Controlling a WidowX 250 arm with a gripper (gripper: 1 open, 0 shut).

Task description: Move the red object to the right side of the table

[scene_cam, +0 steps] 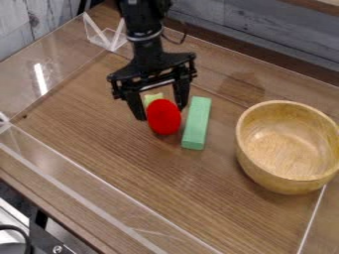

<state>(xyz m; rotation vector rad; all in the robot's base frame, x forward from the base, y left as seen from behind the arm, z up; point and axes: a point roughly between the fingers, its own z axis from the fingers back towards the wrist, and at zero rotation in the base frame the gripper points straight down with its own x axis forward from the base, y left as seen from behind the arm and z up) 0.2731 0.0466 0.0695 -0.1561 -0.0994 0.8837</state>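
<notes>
Straddling the small round red toy fruit, the black hand points down, fingers spread wide, gripping nothing; fruit sits mid-bench, beside the light-green rectangular block; lower squarely, close without catching the block; wooden bowl occupies the right side.

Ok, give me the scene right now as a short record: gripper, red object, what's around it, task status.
gripper: open, pointing down, fingers straddling the top of the red object
red object: on the table, near the middle, not lifted
grip: none closed yet
green block: lying just right of the red object, very close; contact unclear
bowl: wooden, empty, at the right side
task status: red object not yet moved to the right side
</notes>
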